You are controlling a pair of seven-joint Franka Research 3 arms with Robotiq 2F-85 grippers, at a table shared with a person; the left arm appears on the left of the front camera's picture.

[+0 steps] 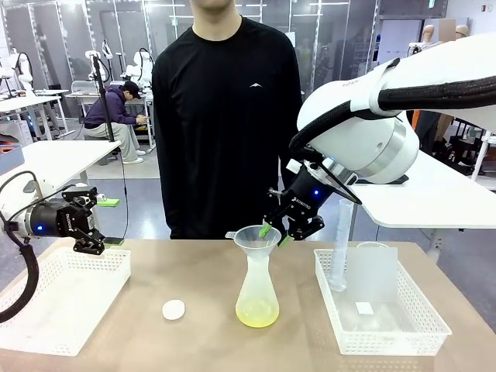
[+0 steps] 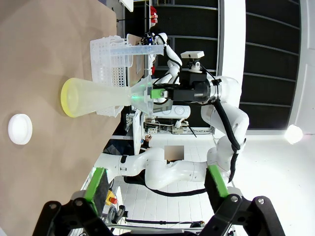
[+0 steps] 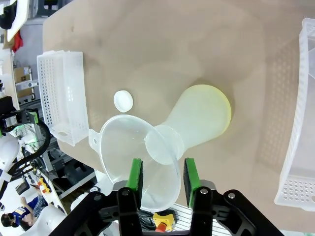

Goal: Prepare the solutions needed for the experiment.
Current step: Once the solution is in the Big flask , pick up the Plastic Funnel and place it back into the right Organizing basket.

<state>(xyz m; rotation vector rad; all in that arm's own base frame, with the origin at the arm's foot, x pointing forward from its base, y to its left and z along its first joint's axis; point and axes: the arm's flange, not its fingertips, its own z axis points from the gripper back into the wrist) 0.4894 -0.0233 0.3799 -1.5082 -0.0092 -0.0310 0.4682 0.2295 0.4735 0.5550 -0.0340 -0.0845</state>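
Note:
A clear conical flask (image 1: 257,283) stands mid-table with a funnel (image 1: 256,237) seated in its neck. A shallow layer of pale yellow-green solution (image 1: 257,314) lies in the flask's bottom. My right gripper (image 1: 277,234) hovers at the funnel's right rim. In the right wrist view its jaws (image 3: 162,174) are partly closed and straddle the near edge of the funnel (image 3: 128,147), with a gap still showing beside the green pads. My left gripper (image 1: 97,229) hangs open over the left basket, holding nothing. Its own view shows its fingers (image 2: 96,184) spread wide.
A white basket (image 1: 62,298) sits at the left. A second basket (image 1: 387,329) at the right holds a graduated cylinder (image 1: 341,244) and other clear labware. A small white disc (image 1: 173,310) lies left of the flask. A person (image 1: 225,116) stands at the far edge.

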